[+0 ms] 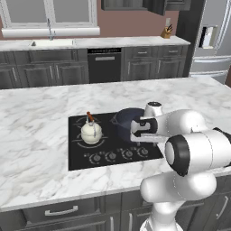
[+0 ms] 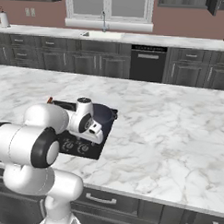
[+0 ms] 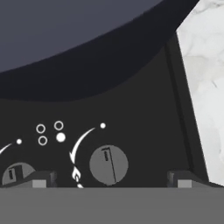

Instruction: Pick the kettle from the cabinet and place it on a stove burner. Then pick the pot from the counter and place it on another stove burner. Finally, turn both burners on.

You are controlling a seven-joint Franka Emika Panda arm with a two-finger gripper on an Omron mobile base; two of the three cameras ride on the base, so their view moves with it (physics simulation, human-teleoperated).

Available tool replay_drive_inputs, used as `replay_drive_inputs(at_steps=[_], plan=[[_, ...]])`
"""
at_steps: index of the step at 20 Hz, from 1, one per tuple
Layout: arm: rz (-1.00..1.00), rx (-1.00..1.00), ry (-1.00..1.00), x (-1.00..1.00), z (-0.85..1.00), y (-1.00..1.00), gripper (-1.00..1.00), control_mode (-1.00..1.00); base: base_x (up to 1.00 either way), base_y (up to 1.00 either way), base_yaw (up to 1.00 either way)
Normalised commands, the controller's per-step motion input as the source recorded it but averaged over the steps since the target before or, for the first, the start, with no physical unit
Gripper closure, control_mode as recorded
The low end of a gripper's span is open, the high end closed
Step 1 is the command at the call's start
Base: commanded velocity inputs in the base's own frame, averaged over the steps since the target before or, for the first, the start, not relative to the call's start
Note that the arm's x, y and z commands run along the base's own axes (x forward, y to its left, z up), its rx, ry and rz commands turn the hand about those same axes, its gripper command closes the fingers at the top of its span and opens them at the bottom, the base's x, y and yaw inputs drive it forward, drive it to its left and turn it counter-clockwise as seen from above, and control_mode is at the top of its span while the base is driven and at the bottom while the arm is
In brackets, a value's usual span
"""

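The cream kettle (image 1: 91, 131) stands upright on a left burner of the black cooktop (image 1: 76, 158). The dark navy pot (image 1: 125, 121) sits on the cooktop's right side, partly hidden by my arm, and its curved wall (image 3: 87, 43) fills the top of the hand view. My gripper (image 3: 112, 181) hangs open just above the front row of knobs, pointing down. A round grey knob (image 3: 108, 165) lies between its fingertips (image 3: 41, 179). A second knob (image 3: 15, 173) is at the left. In the left base view the gripper (image 1: 144, 139) is over the rightmost knob (image 1: 143, 151).
White marble counter (image 1: 40, 135) surrounds the cooktop and shows just right of its edge (image 3: 205, 87). The dark wall cabinet (image 1: 122, 4) hangs on the far wall. A sink (image 1: 52, 43), dishwasher (image 1: 104, 65) and fridge (image 1: 212, 36) line the back.
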Motion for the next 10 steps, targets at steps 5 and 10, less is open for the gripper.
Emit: replay_drive_inputs(at_steps=[5,10], plan=[[0.05,0.0,0.0,0.0,-0.22,0.05,-1.0,-1.0,0.0,0.0,0.0],[0.04,0.0,0.0,0.0,-0.26,0.04,-1.0,-1.0,0.0,0.0,0.0]])
